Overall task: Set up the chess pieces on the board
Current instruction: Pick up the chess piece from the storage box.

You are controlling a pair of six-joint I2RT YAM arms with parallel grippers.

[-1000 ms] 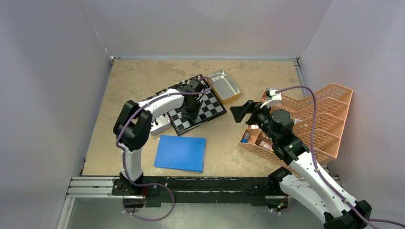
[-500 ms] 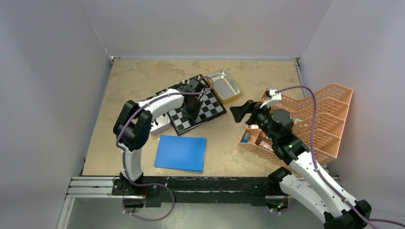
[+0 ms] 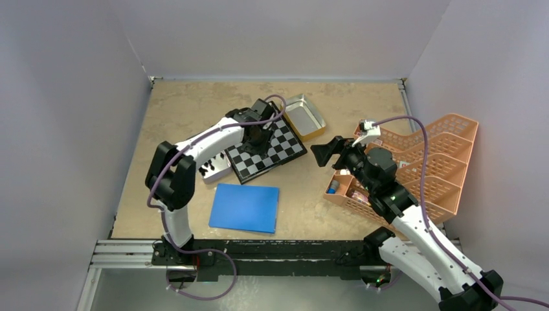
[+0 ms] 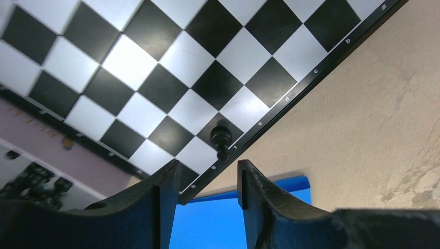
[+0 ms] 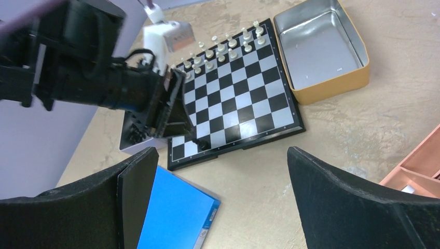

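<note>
Now left jaws open, empty: black piece [image 4: 220,139] stands just beyond them, seemingly on its home row of the board [image 4: 171,57]; right jaws wide open.

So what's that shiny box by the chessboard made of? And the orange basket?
The box looks like thin metal, probably tin: its inside is silvery and mirrors the light, and its outer wall is a yellow-gold colour. The basket looks like moulded plastic: one even peachy-orange colour, a dull sheen, and a lattice of holes in its walls.
</note>
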